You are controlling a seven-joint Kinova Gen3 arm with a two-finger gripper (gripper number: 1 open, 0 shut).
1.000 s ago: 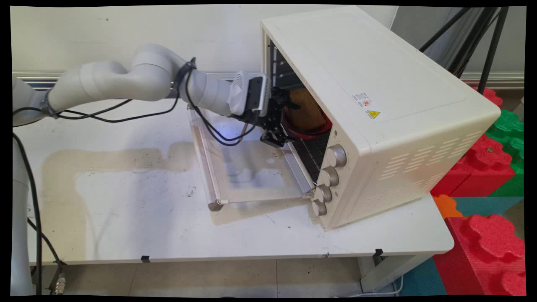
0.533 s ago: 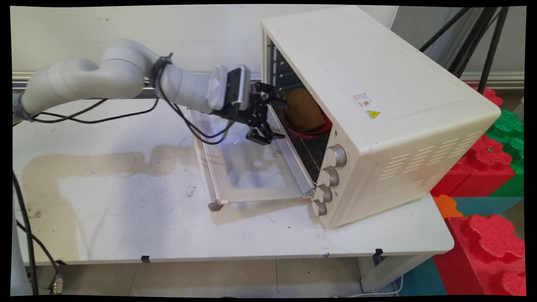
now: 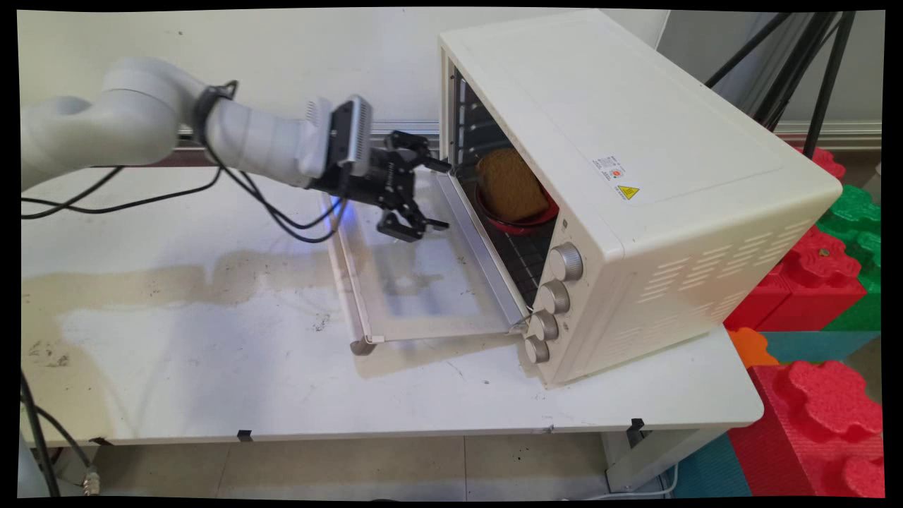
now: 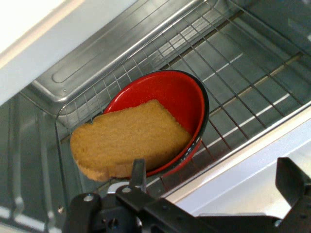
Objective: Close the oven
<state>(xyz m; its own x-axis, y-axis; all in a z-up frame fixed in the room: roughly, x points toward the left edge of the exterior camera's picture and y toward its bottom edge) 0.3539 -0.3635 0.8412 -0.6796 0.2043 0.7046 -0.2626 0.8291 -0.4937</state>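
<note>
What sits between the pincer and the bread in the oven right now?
Nothing visible. The pincer hangs open over the lowered oven door, outside the oven; the slice of bread lies in the red bowl on the wire rack.

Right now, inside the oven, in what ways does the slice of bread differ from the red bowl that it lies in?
The slice of bread is golden brown, flat and squarish; the red bowl is glossy red inside with a black rim, round and hollow. The bread lies tilted, one end hanging over the bowl's rim, whereas the bowl sits directly on the wire rack. Both are inside the oven, whose door is open, and neither is touched by the gripper.
</note>
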